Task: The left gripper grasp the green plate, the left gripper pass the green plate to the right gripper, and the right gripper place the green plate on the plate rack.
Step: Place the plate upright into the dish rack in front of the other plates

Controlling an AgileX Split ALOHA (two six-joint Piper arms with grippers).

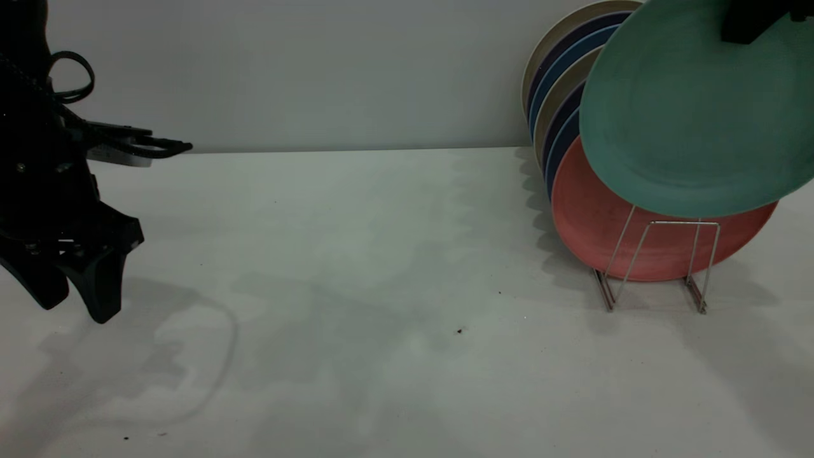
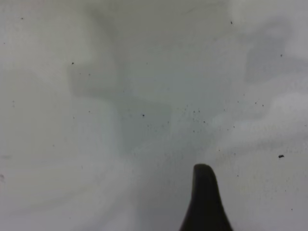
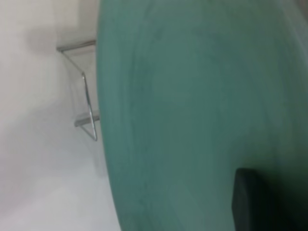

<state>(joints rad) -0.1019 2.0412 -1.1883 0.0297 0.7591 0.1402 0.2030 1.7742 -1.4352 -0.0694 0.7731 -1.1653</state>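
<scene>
The right claw (image 1: pixel 757 19) has hold of the green plate (image 1: pixel 693 108) at its upper rim, only a dark angular piece of the claw showing at the top edge of the exterior view, and in the right wrist view one dark finger (image 3: pixel 250 202) lies against the plate's face, so the claw appears clamped on the rim. The plate hangs below that claw, tilted, clear of the tabletop (image 1: pixel 381 286) and just above the front loops of the plate rack (image 1: pixel 661 261). I judge the handover finished and the last step, setting the plate on the rack, in hand. The next move calls for lowering the plate's bottom edge into a free slot in front of the salmon-pink plate (image 1: pixel 610 229), keeping it near upright so the rim does not knock that plate or catch a wire loop before the grip is let go. The plate is round, matte teal-green, with a low raised rim and a plain unmarked face. Behind it, farther from the claw, a row of plates (image 1: pixel 563 83) in cream, navy and blue stands in the rack. The left claw (image 1: pixel 73 286) hangs well apart at the far side, low over the tabletop, its fingers wide apart and empty.
</scene>
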